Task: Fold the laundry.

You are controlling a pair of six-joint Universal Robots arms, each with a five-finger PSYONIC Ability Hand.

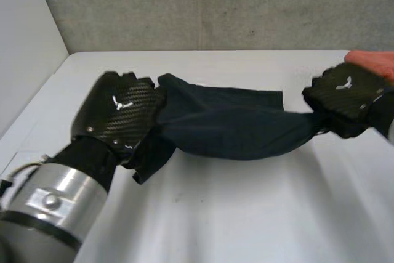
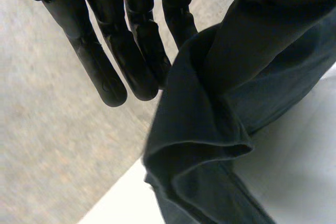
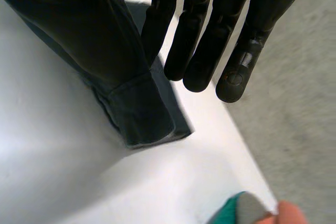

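Observation:
A dark navy cloth hangs stretched between my two hands just above the white table. My left hand grips its left end, where the fabric bunches and a flap droops below the wrist. In the left wrist view the cloth runs in folds beside my left hand, pinched against its straight fingers. My right hand holds the gathered right end. In the right wrist view a hemmed end of the cloth hangs beside my right hand, whose fingers are straight.
A salmon-coloured cloth is just behind my right hand at the table's far right; part of it and something teal lie at the table edge. A grey wall stands behind the table.

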